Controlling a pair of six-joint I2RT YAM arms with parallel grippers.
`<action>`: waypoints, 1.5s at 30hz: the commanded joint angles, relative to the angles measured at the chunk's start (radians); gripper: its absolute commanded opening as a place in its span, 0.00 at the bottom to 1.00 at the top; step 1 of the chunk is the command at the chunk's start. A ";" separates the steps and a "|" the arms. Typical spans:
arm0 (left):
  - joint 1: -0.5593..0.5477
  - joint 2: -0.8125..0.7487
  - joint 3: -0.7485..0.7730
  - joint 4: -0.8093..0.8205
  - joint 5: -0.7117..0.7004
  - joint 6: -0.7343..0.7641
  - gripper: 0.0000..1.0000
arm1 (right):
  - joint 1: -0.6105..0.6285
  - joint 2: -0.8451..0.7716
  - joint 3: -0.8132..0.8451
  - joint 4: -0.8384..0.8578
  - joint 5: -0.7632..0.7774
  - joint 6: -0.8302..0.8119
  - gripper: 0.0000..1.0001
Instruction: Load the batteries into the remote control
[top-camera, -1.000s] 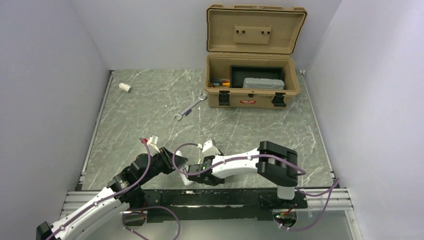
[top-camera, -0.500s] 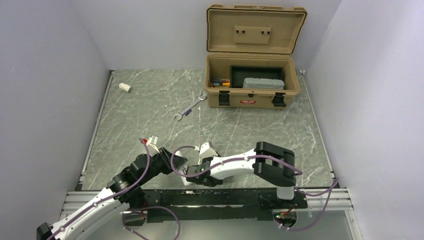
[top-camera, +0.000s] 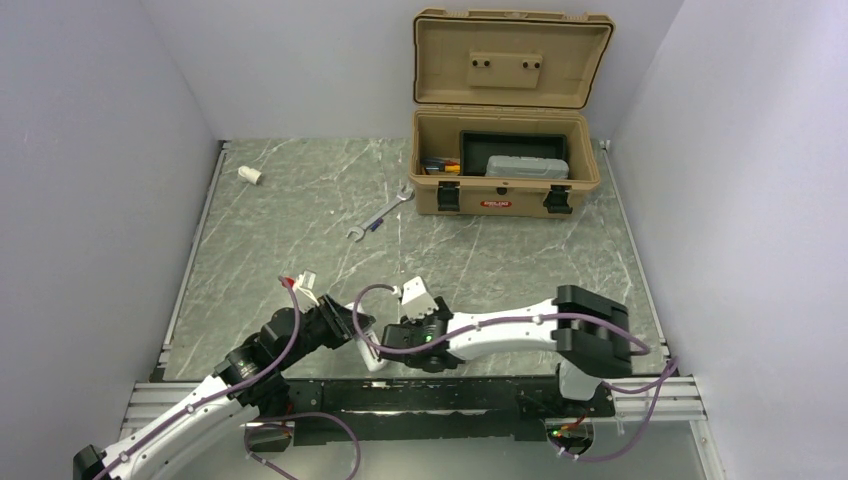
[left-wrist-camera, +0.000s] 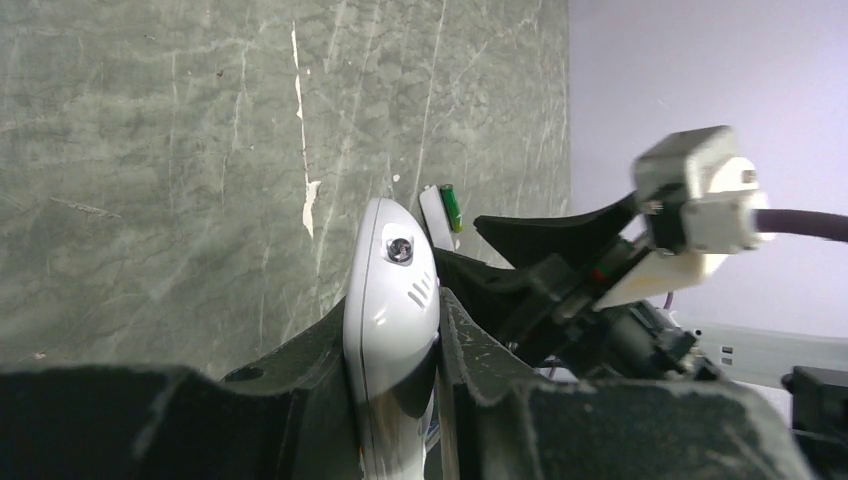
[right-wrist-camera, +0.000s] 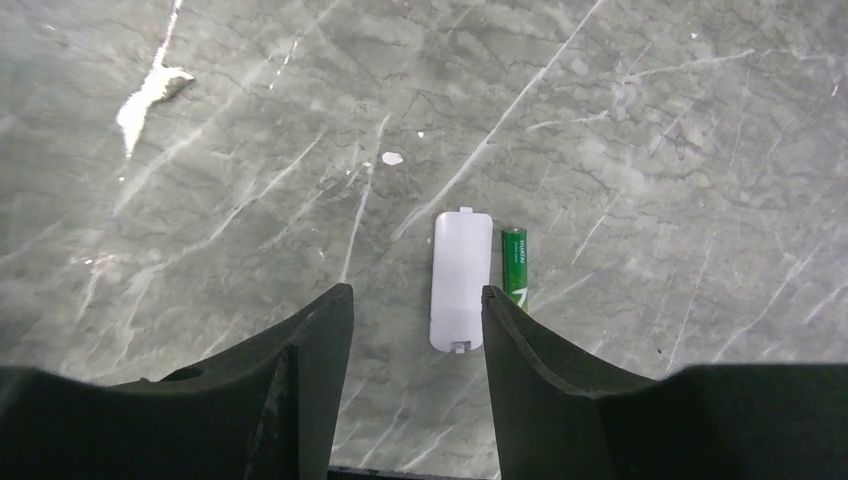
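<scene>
**Mid-load snapshot**

left claw (left-wrist-camera: 392, 335) clamped on the remote control (left-wrist-camera: 392, 265), held off the counter (right-wrist-camera: 650, 120). right claw (right-wrist-camera: 415, 300) apart, nothing in it. Under it, one green battery (right-wrist-camera: 514, 262) lies flat just beside a white cover plate (right-wrist-camera: 459, 280).

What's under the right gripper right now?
Below the open right gripper, a white battery cover and one green battery lie side by side on the table. Its fingers hide the surface either side.

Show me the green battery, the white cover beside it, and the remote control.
green battery (right-wrist-camera: 514, 262): right wrist view, its middle.
white cover (right-wrist-camera: 460, 280): right wrist view, flat face.
remote control (left-wrist-camera: 392, 295): left wrist view, white shell.
</scene>
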 joint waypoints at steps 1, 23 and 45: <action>0.006 0.008 0.034 0.029 -0.002 0.007 0.00 | -0.027 -0.157 -0.064 0.107 -0.030 0.014 0.53; 0.010 0.045 0.051 0.044 0.009 0.015 0.00 | -0.360 -0.505 -0.455 0.381 -0.376 -0.071 0.41; 0.013 0.062 0.061 0.061 0.010 0.020 0.00 | -0.369 -0.420 -0.467 0.396 -0.400 -0.068 0.10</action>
